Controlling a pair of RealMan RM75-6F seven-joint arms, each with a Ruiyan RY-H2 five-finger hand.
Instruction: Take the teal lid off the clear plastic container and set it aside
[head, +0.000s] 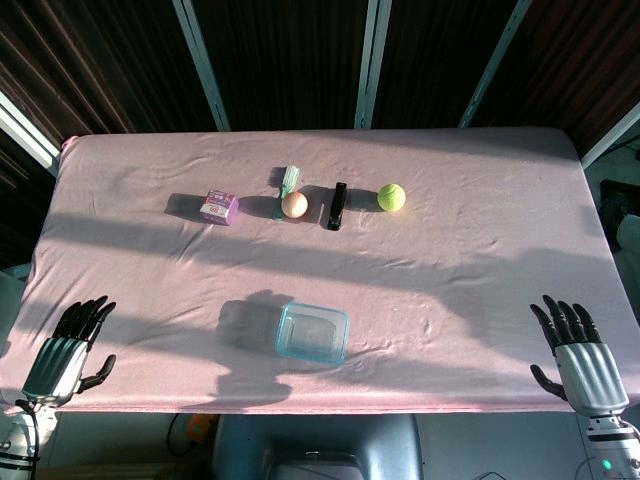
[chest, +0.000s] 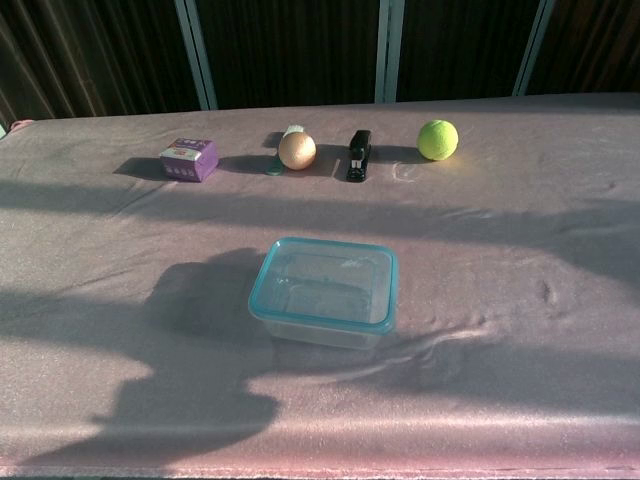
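Pink cloth table (head: 480, 260) before you holds one teal-lidded clear plastic container (chest: 324, 291); your left hand (head: 72, 350) and right hand (head: 577, 352) rest spread, holding nothing.

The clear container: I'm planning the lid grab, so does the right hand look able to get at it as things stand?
Probably yes. The right hand rests open at the table's near edge, and only bare pink cloth lies between it and the clear container, whose teal lid is uncovered from above.

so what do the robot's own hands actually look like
Both are human-shaped, seen only in the head view: the left hand and right hand have black fingers and ribbed silver-grey backs. A pale wrist section follows each, with a dark cable by the left wrist and a small green light near the right.
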